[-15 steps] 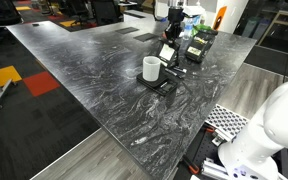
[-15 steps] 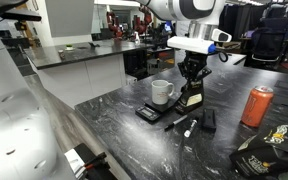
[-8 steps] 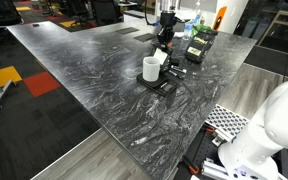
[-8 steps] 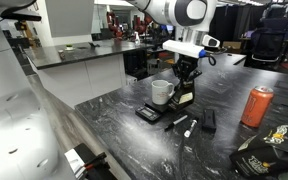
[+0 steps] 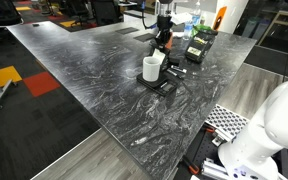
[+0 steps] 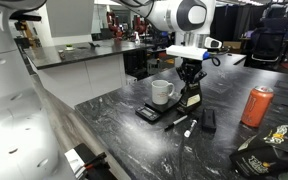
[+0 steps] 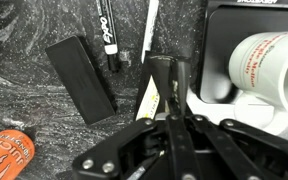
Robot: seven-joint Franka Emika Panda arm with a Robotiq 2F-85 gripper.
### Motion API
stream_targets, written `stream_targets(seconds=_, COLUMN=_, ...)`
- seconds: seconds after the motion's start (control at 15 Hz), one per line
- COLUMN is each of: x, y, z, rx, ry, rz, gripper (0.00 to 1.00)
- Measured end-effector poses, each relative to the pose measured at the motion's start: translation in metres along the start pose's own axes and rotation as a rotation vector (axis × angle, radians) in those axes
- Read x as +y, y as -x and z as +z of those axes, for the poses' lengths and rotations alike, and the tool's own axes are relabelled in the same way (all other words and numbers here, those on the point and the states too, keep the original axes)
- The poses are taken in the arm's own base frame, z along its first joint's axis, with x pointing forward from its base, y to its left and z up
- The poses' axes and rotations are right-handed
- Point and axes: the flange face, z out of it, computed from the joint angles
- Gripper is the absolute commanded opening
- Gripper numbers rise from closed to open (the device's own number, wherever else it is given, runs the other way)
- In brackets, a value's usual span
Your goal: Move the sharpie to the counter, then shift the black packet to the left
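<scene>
A black sharpie (image 7: 106, 30) lies on the dark marbled counter (image 7: 14, 40) beside a white pen (image 7: 149, 30). In an exterior view the sharpie (image 6: 178, 122) lies just in front of the scale. The black packet (image 7: 79, 78), a flat rectangle, lies on the counter next to them; it also shows in an exterior view (image 6: 209, 120). My gripper (image 7: 165, 78) has its fingers pressed together with the top of a small black bag between them. It hangs over the bag's yellowish label (image 7: 144, 105), between the packet and the mug. It shows in both exterior views (image 6: 191, 82) (image 5: 162, 45).
A white mug (image 6: 162, 92) stands on a black scale (image 6: 148, 114) close to the gripper. An orange can (image 6: 256, 105) and a dark snack bag (image 6: 269, 150) are further along. The counter (image 5: 94, 90) drops off at angular edges to a wood-grain floor.
The arm has shifted slightly towards the mug side and turned a little. The sharpie, pen and black packet have not moved.
</scene>
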Motion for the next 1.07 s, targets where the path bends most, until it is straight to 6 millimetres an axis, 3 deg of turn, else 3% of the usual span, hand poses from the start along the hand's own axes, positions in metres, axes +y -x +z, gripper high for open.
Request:
stream_targets(seconds=0.33, x=0.003, y=-0.008, z=0.004, rx=0.013, ry=0.032, rz=0.003, gripper=0.0)
stream_targets(seconds=0.4, x=0.003, y=-0.01, z=0.003, rx=0.015, ry=0.033, rz=0.003, gripper=0.27)
stream_targets(seconds=0.47, x=0.004, y=-0.011, z=0.003, rx=0.016, ry=0.034, rz=0.003, gripper=0.28)
stream_targets(seconds=1.07, x=-0.005, y=-0.008, z=-0.003, rx=-0.015, ry=0.025, rz=-0.007, gripper=0.9)
